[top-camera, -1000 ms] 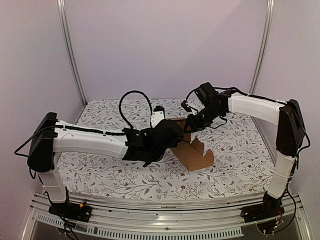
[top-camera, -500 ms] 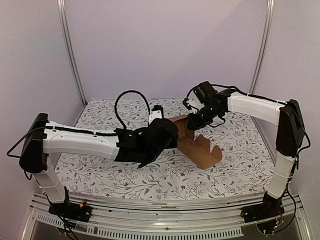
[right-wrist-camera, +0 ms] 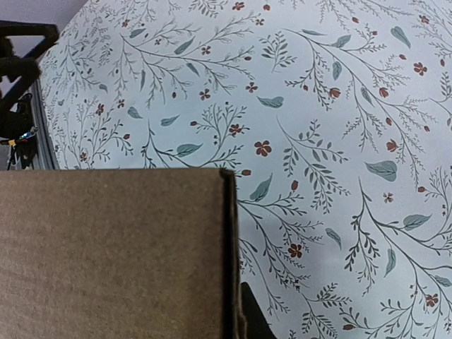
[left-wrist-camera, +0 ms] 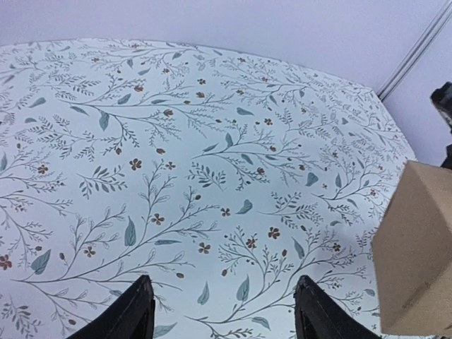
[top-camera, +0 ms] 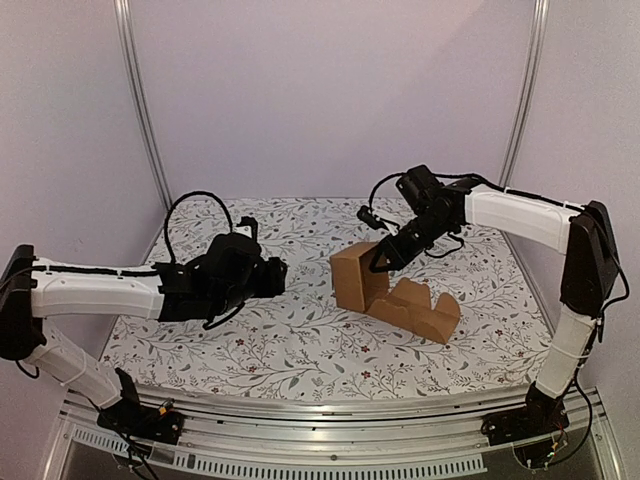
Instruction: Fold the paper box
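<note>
Near edge, bottom of the top view: silver aluminium rail point(top-camera: 330, 415) with both arm bases bolted on. Beyond it, a white tabletop cloth printed with grey-green leaves and small red flowers point(top-camera: 300, 345).

Left gripper point(top-camera: 272, 272), left of centre, hovers high over bare cloth. In the wrist view point(left-wrist-camera: 222, 311) its two black fingers point(left-wrist-camera: 134, 314) stand wide apart with nothing between them. It is well apart from the box, which shows at that frame's right edge.

Plain brown cardboard paper box point(top-camera: 352, 280), right of centre on the cloth, partly folded. Upright walls form a corner on the left, and low flaps with scalloped edges lie out toward lower right. point(left-wrist-camera: 417, 254) point(right-wrist-camera: 113, 247)

Right gripper point(top-camera: 385, 255) sits at the upper right edge of the upright wall. The wrist view shows one dark fingertip point(right-wrist-camera: 251, 318) just beside the wall's edge, and cardboard hides the other. It grips the wall.

Far side: plain pale lilac walls point(top-camera: 330, 90), with a metal post point(top-camera: 140, 100) in each back corner.
</note>
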